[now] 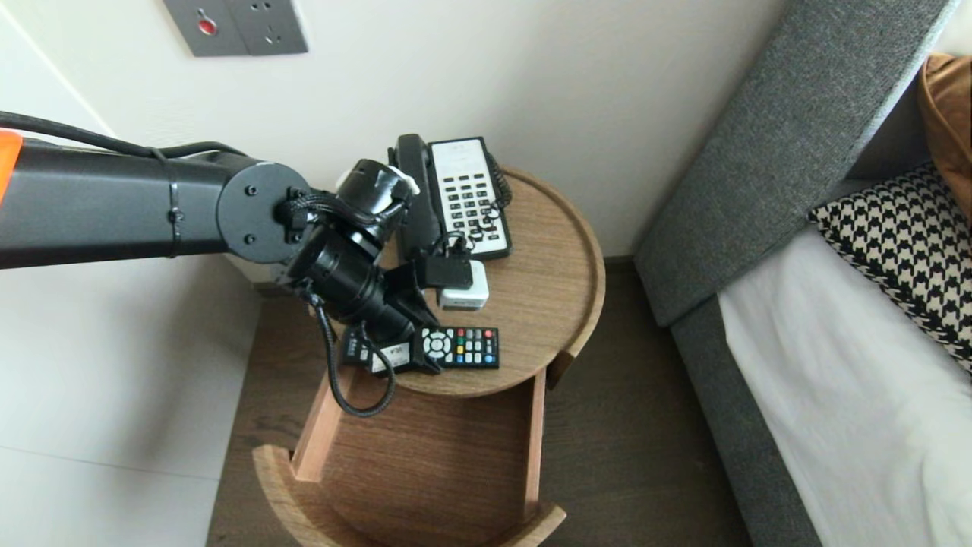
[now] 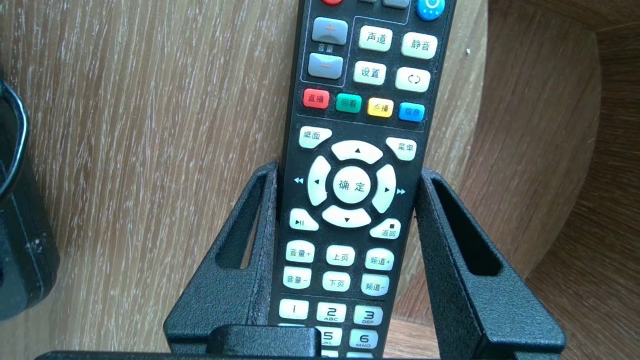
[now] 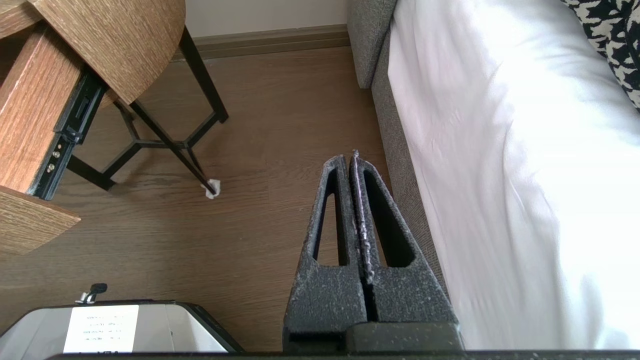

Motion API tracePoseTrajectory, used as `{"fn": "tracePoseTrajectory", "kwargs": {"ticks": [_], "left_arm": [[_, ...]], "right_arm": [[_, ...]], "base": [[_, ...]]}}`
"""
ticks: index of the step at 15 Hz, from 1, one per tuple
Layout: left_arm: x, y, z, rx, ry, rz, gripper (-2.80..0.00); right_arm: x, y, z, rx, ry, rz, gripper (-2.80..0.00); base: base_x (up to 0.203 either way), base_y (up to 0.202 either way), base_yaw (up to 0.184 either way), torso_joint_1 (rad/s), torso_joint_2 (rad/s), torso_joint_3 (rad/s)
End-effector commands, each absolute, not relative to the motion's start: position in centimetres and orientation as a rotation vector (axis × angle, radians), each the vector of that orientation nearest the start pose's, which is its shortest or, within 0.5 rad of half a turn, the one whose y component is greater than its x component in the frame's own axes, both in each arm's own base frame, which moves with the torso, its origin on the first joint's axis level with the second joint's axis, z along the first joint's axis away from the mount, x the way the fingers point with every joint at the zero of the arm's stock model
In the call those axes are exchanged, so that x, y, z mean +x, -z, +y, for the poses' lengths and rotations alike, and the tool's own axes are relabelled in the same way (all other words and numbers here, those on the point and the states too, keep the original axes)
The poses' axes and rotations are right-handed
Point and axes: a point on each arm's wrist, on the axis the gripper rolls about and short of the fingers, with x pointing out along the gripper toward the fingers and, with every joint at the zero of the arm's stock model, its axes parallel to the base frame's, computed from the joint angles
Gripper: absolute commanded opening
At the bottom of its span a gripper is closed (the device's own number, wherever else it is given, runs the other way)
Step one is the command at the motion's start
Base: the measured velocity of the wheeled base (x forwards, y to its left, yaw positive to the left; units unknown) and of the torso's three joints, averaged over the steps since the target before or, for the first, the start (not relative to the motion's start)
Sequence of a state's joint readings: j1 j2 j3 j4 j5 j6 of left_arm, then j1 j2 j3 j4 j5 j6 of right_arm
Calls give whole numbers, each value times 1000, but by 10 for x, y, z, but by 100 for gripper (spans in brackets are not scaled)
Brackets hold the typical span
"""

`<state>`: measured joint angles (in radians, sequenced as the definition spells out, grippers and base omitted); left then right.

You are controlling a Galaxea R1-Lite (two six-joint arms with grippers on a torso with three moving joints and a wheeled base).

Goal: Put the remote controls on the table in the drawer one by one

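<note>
On the round wooden nightstand [image 1: 548,254] (drawer [image 1: 433,456] open), left gripper [image 2: 348,169] clasps remote [image 1: 463,347]

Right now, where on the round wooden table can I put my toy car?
Bare wood between the black-and-white desk telephone, the black remote control and the round wooden tabletop's right rim. The open wooden drawer too. Crowded: left gripper, white charger cube.

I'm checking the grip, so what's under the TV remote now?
The round wooden tabletop: the TV remote lies flat on it, between the fingers of the left gripper. The wood directly beneath is covered by the remote itself.
</note>
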<state>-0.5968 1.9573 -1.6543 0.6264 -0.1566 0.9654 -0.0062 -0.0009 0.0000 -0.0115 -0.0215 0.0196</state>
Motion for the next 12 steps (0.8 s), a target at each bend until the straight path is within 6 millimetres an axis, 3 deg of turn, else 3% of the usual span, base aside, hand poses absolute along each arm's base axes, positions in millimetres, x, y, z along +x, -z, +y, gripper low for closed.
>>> {"fn": "tracePoseTrajectory", "kwargs": {"ticks": [1, 12], "left_arm": [[297, -218, -206, 1057, 1109, 517, -280], [278, -239, -201, 1033, 1097, 467, -280]], "right_arm": [[-23, -75, 0, 20, 27, -19, -280], [-23, -75, 0, 20, 27, -19, -280]], "base": [[0, 0, 0, 0, 0, 0], [0, 0, 0, 0, 0, 0]]}}
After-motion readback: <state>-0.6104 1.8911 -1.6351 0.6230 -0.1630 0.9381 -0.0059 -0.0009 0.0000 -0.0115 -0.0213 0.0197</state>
